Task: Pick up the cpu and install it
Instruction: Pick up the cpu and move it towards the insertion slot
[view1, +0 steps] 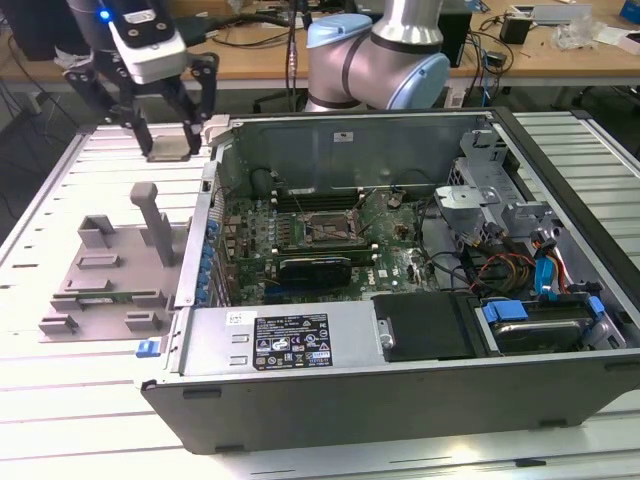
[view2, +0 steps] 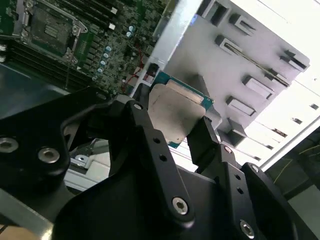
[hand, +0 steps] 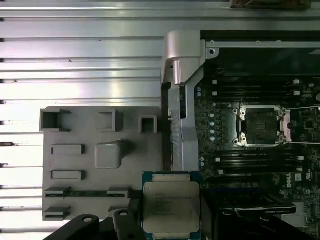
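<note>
Clamping one cpu (hand: 171, 206), one gripper (view2: 175, 120) hovers near one fixture plate (hand: 140, 165), one computer case (view1: 400, 410).

a lab: cluttered benches (view1: 560, 45), opened computer case (view1: 400, 300), slatted worktable (view1: 90, 400).

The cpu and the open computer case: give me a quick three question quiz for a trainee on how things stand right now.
1. True or false: the cpu already sits in the motherboard socket.
2. The gripper is: A open, B shut on the cpu, C shut on a screwdriver.
3. Fill in: in the exterior view, the grey fixture plate lies on the computer case's ____ side.
Key: 1 false; 2 B; 3 the exterior view's left.
</note>
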